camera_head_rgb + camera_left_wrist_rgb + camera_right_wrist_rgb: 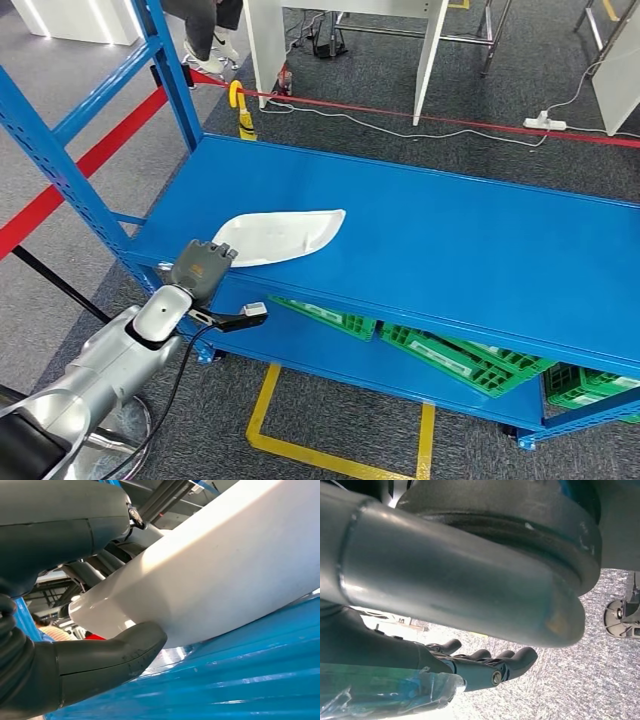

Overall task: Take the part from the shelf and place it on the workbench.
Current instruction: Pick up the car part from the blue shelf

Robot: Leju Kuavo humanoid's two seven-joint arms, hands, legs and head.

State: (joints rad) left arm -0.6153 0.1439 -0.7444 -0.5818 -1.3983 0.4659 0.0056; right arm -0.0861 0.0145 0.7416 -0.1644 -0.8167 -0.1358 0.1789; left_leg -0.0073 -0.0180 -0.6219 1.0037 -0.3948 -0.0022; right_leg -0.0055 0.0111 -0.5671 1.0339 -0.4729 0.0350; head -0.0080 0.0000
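Left hand (pixel 202 264) open beside one white part (pixel 283 235)

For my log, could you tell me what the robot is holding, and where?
The left hand holds nothing yet, open at the white part's narrow end at the shelf's front edge; the right hand holds nothing.

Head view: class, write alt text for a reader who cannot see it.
The robot's left hand is open at the near end of a flat white part lying on a blue shelf. Green crates sit on the tier below, over grey carpet.
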